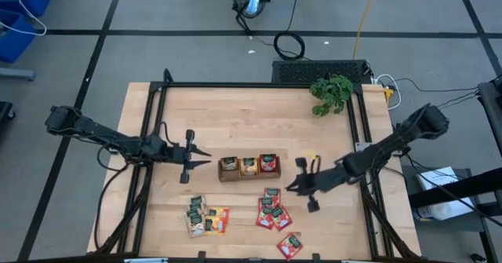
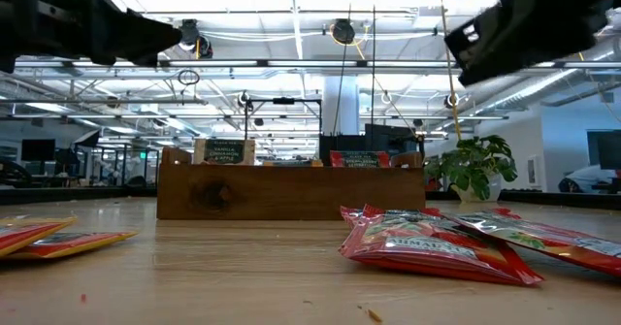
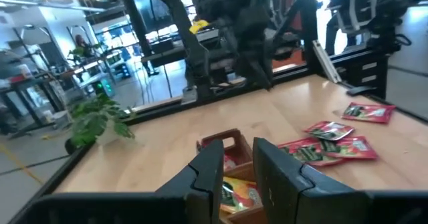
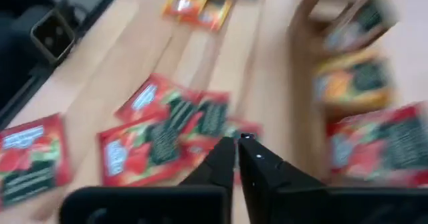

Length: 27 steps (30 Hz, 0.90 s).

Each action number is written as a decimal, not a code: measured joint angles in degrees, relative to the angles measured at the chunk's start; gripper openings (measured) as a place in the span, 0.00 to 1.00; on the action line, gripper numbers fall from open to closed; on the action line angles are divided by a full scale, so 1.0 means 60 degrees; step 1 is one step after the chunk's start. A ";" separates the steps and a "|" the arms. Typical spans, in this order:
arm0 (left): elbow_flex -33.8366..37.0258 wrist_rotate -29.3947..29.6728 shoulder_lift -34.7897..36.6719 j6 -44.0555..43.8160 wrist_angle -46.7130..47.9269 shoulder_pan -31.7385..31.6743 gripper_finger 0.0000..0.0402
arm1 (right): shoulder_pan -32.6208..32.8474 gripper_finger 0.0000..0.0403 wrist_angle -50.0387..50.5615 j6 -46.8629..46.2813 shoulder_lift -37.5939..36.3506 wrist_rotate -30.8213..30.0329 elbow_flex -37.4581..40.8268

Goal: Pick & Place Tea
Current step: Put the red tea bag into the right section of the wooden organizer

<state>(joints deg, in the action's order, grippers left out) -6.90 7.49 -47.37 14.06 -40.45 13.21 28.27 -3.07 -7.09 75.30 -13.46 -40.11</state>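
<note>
Clearly the long brown tray (image 1: 249, 168) is the hub of the work: it sits at the middle of the table (image 1: 235, 114), and each of its three compartments already holds upright tea sachets, dark green at one end, orange in the middle, red at the other. The loose tea lies sorted by colour on the near side of the tray, a red pile (image 1: 274, 210) just below its red end and a green and orange pile (image 1: 203, 216) below its green end, so each heap is close to where it likely belongs. The right gripper (image 1: 292, 186) hangs beside the tray's red end, just above the red pile, its jaws closed together with nothing between them; judging by that position, it is poised to go down for a red sachet. The left gripper (image 1: 205, 160) hovers just off the tray's green end, pointing at it, jaws narrowly parted and holding nothing visible. A leafy plant (image 1: 331, 93) stands well beyond the tray, out of the way.
</note>
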 joint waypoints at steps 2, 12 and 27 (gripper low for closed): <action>0.0000 -0.0003 0.0000 -0.0163 0.0002 -0.0002 0.22 | 0.0057 0.08 0.0353 -0.0522 0.0555 0.0321 -0.0412; 0.0000 -0.0009 0.0004 -0.0423 0.0086 -0.0002 0.22 | -0.0272 0.43 0.0545 -0.1782 0.1794 0.3161 -0.1003; 0.0000 -0.0258 0.0004 -0.0258 0.0766 -0.0002 0.22 | -0.1344 0.53 0.0068 -0.2710 0.2126 0.3735 -0.0317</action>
<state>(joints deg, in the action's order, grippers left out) -6.90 5.94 -47.35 12.51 -35.86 13.19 20.21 -2.66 -23.35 88.05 8.94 -42.01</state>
